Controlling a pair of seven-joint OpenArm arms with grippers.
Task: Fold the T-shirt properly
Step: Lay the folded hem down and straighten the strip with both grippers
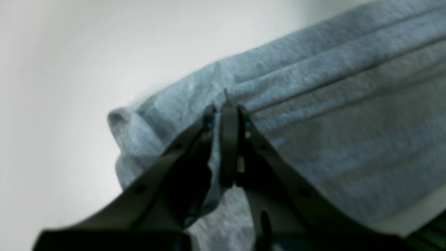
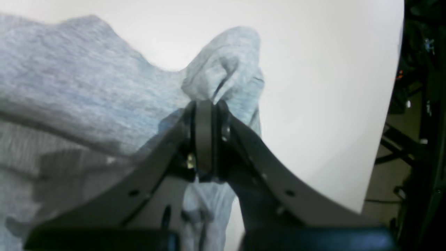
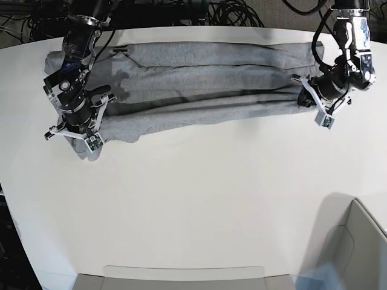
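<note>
Cloth this soft droops and stretches, so the T-shirt (image 3: 199, 84) (light heather-grey cotton) wants gripping at its end edges. It lies stretched along the worktop's far edge, spanning nearly corner to corner. The left gripper (image 1: 224, 104) is clenched on one bunched end; the right gripper (image 2: 205, 103) pinches the other, jaws nearly closed.

A robotics lab: a bare white bench (image 3: 199, 199), black cables (image 3: 236, 12) heaped behind it, and dark frames (image 2: 421, 139) beside.
</note>
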